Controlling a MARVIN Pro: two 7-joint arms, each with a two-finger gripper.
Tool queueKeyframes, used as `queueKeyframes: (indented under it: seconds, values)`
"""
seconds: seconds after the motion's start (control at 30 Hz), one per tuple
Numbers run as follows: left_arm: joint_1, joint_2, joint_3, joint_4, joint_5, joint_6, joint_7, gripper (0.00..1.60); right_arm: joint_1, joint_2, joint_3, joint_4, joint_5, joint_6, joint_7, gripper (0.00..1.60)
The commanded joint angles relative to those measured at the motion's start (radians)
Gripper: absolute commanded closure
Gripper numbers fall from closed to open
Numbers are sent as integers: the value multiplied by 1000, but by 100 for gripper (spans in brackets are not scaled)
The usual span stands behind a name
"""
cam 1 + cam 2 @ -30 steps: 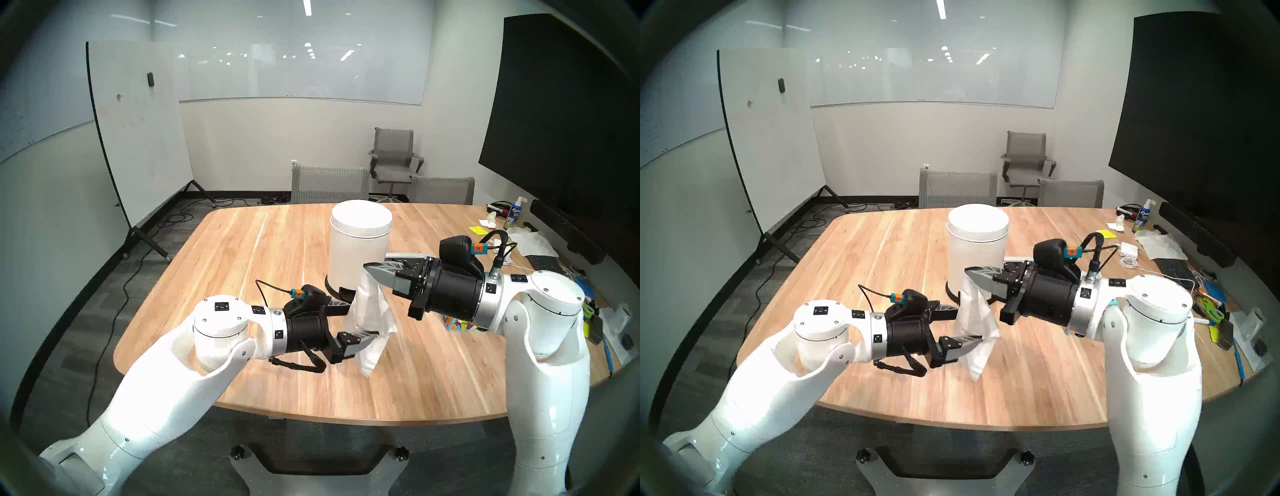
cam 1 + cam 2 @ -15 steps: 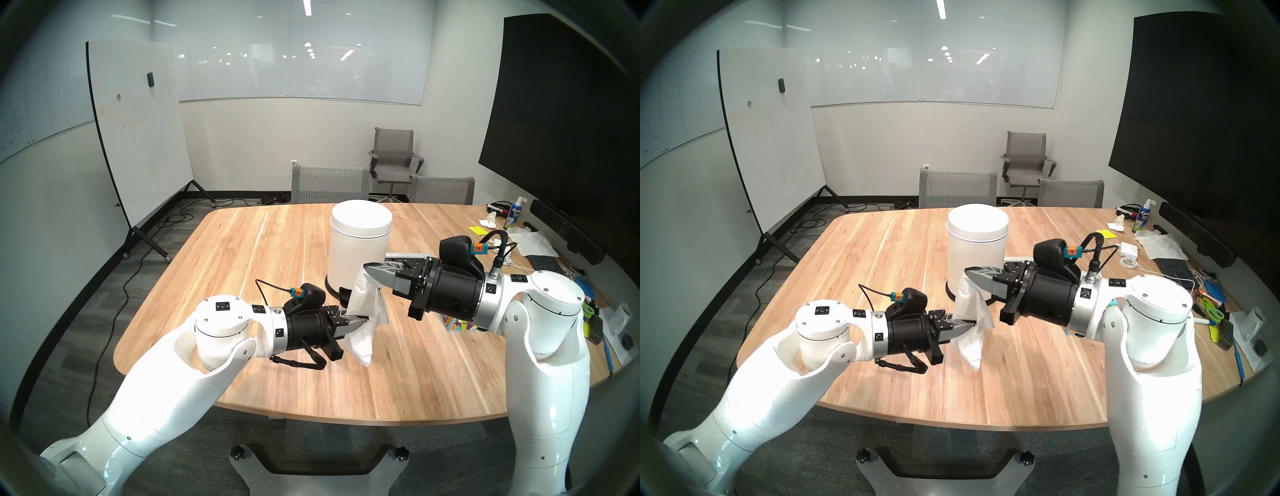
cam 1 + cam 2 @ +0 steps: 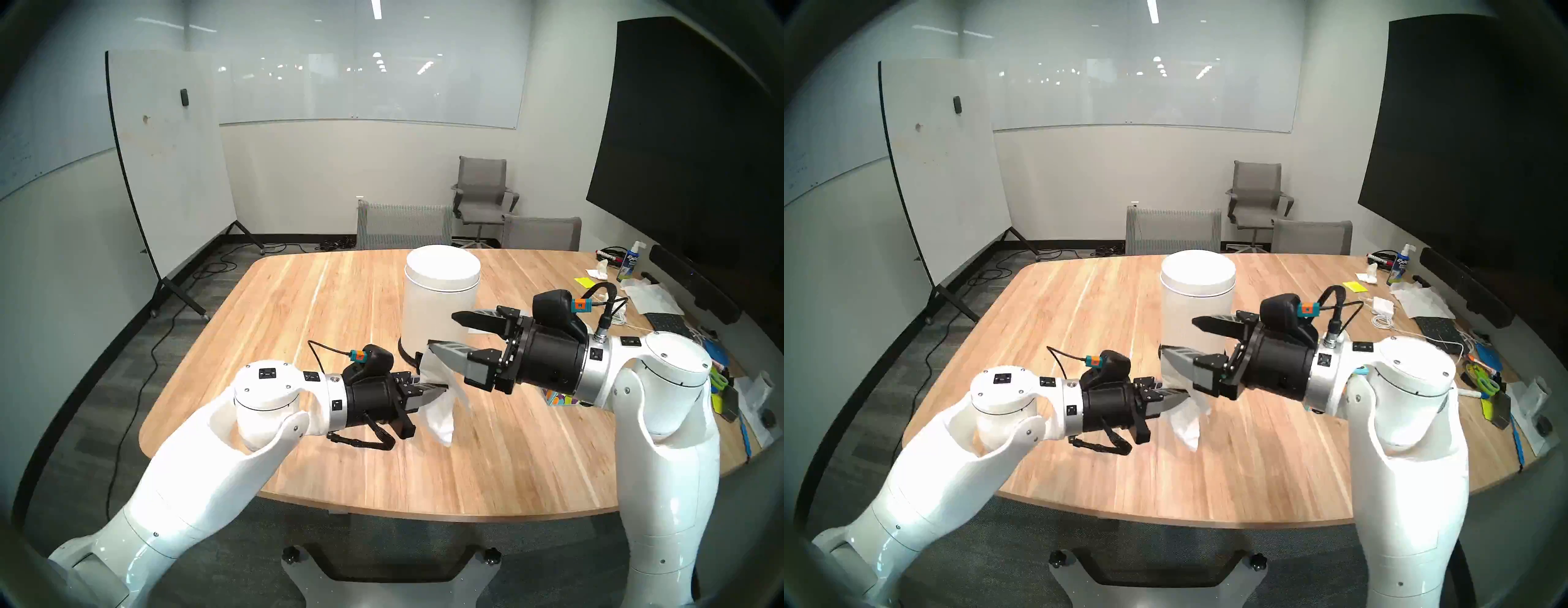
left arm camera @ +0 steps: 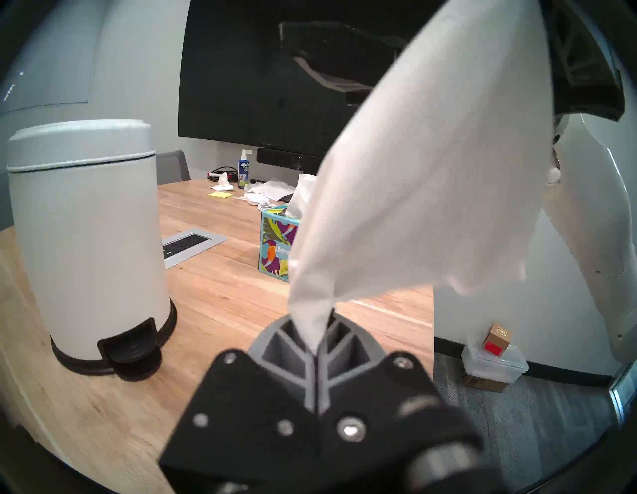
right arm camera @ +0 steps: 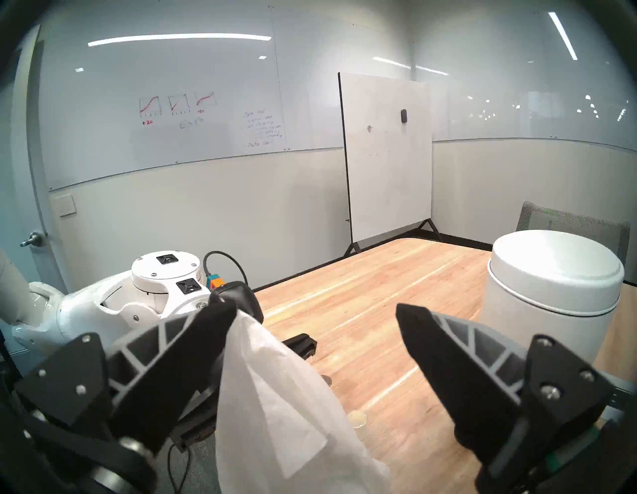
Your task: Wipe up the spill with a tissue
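A white tissue hangs above the wooden table, pinched in my shut left gripper. The left wrist view shows the fingers closed on its corner, with the sheet fanning upward. My right gripper is open just right of it. The tissue's top lies against its lower finger. A small round glossy puddle, the spill, shows on the table only in the right wrist view, below the open right gripper. It is hidden in the head views.
A white pedal bin stands on the table just behind both grippers. A colourful tissue box sits under my right forearm. A grey power outlet plate is set in the table. Clutter covers the table's right end.
My left gripper closed on the hanging tissue. My right gripper then opened and let it go. The tissue now hangs from the left gripper.
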Motion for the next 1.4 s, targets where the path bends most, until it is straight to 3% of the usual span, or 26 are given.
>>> queueKeyframes:
  seconds: [0.0, 0.77, 1.37]
  values:
    - [20, 21, -36, -32, -25, -5, -10, 160, 18, -4, -3, -9, -6, 6, -12, 0]
    - [42, 110, -173, 8, -81, -24, -88, 160, 20, 4, 1, -32, -12, 34, -39, 0]
    - [27, 131, -204, 68, -82, -38, -114, 160, -15, 8, 10, -1, -39, 8, -77, 0]
